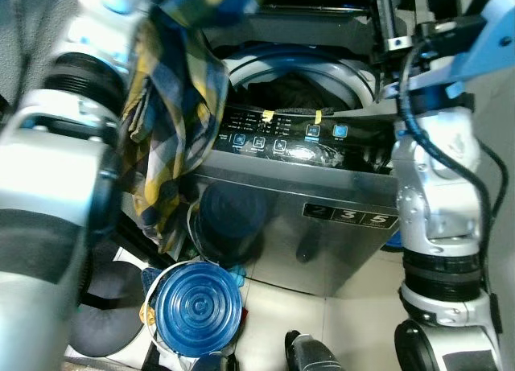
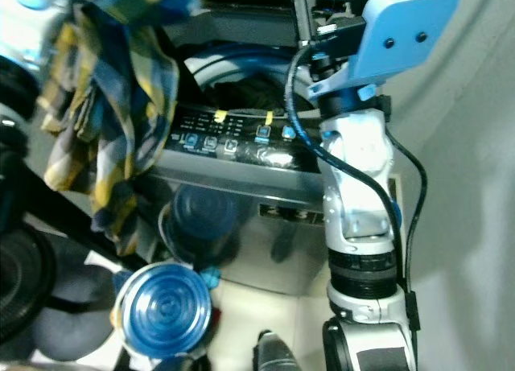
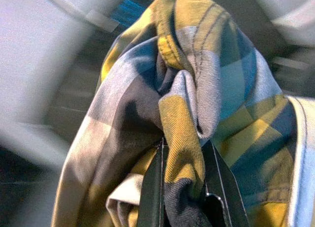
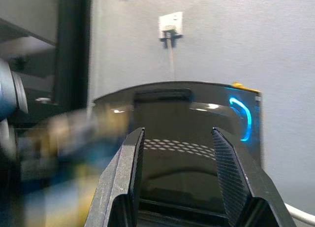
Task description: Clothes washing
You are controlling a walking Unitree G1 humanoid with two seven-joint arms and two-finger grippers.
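Observation:
A yellow and blue plaid shirt (image 1: 165,138) hangs from my raised left arm, above and just left of the top-loading washing machine (image 1: 322,218). In the left wrist view my left gripper (image 3: 184,145) is shut on a bunched fold of the shirt (image 3: 197,89). The washer's drum (image 1: 298,89) stands uncovered, with dark clothes lying inside. My right arm (image 1: 438,186) is raised at the washer's right side. The right wrist view shows my right gripper (image 4: 178,133) open and holding nothing, facing the upright dark lid (image 4: 187,109).
A blue ribbed round lid on a bucket (image 1: 197,307) stands on the tiled floor (image 1: 282,315) at the washer's front left corner. A dark round cushion (image 1: 105,327) lies beside it. A grey wall (image 2: 467,146) runs close along the right.

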